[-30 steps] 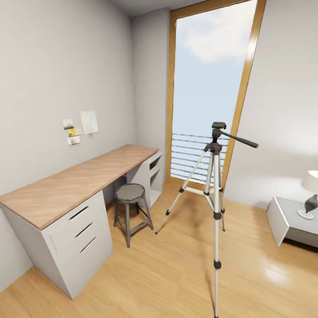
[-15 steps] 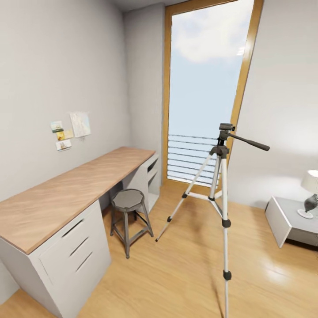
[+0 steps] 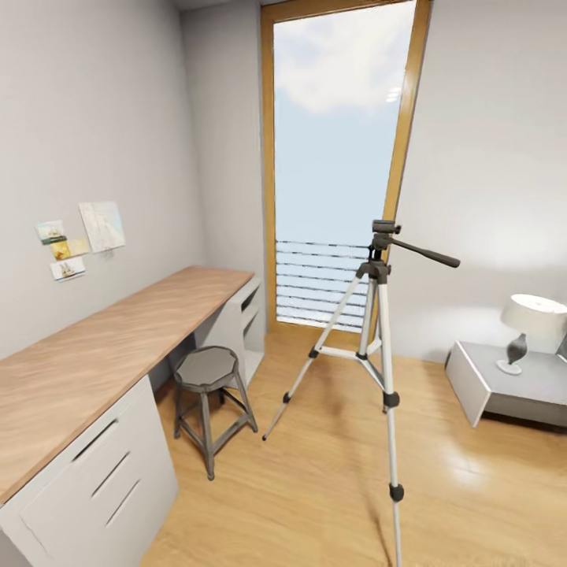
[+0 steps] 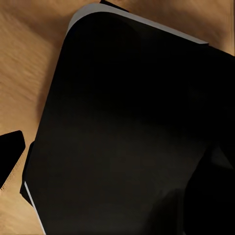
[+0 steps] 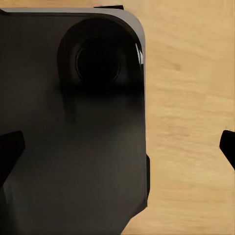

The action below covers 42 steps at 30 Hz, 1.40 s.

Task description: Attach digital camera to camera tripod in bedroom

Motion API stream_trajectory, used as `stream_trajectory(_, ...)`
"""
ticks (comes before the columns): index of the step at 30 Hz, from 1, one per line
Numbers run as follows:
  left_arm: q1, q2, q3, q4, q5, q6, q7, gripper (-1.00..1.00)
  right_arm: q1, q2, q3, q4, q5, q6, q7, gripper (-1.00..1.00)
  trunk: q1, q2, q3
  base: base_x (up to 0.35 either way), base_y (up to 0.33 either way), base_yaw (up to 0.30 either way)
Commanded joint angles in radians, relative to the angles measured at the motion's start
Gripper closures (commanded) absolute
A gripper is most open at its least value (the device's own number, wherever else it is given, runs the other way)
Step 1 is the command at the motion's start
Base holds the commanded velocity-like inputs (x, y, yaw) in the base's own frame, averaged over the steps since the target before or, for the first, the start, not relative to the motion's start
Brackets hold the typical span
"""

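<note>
A home bedroom: desk point(image 3: 118, 331), stool point(image 3: 206, 370), bedside lamp point(image 3: 529, 319), tall window point(image 3: 339, 150)

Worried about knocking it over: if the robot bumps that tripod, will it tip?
Probably easily. The tripod stands tall on thin legs, its head and long handle up high. Its small feet might also slide on the glossy floor.

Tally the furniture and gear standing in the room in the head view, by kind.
Tripod: 1
Stool: 1
Desk: 1
Side table: 1
Lamp: 1
Total: 5
</note>
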Motion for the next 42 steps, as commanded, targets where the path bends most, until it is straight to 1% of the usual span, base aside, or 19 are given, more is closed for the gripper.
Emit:
stream_trajectory(1, 0.001, 0.000, -0.001, -0.002, 0.006, -0.001, 0.000, -1.00, 0.000, 0.000, -0.005, 0.000, -0.001, -0.003, -0.001, -1.00, 0.000, 0.000, -0.001, 0.011, 0.011, -0.247)
stream_trajectory(42, 0.001, 0.000, 0.000, -0.002, 0.007, -0.001, 0.000, -1.00, 0.000, 0.000, -0.005, 0.000, -0.001, -0.003, -0.001, -1.00, 0.000, 0.000, -0.001, 0.001, 0.001, -0.247)
